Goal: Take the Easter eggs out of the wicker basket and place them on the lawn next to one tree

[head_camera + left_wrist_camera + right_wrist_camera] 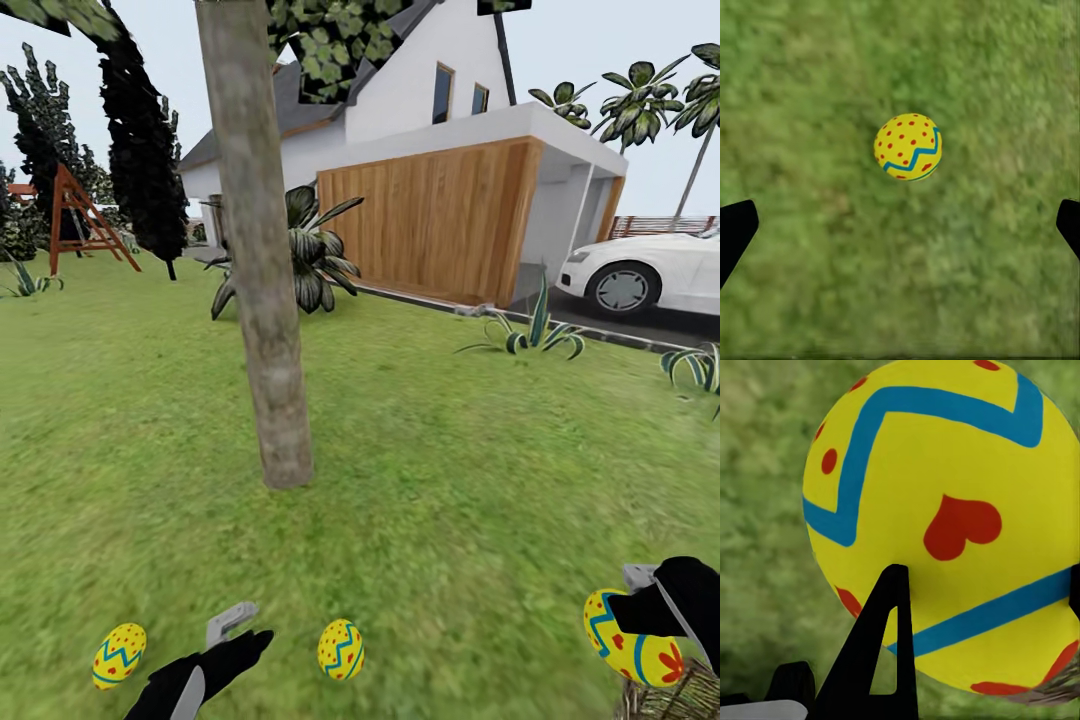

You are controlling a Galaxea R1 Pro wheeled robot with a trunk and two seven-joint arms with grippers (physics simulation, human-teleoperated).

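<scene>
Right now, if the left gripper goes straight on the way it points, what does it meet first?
Probably the dotted egg lying on the lawn, roughly centred ahead of the open left gripper; depth is unclear, so grass may come first.

**Hidden, cropped, unclear**

Crown of the tree (255, 250) cut by the head view's top edge, only scraps of foliage left. Right of the tree, white car (650, 270) cropped at the frame's side, rear end lost. Low and right of the tree, wicker basket (680, 695) reduced to a corner sliver. Just above it, held egg (630, 640) partly covered by the right gripper (655, 610); jaw tips hidden. Below the tree, left gripper (215, 660) cut by the bottom edge. In the right wrist view, same egg (945, 525) overflowing the frame, lower part masked by a black finger (881, 660). In the left wrist view, only fingertips (735, 232) at the borders, grass blurred.
</scene>
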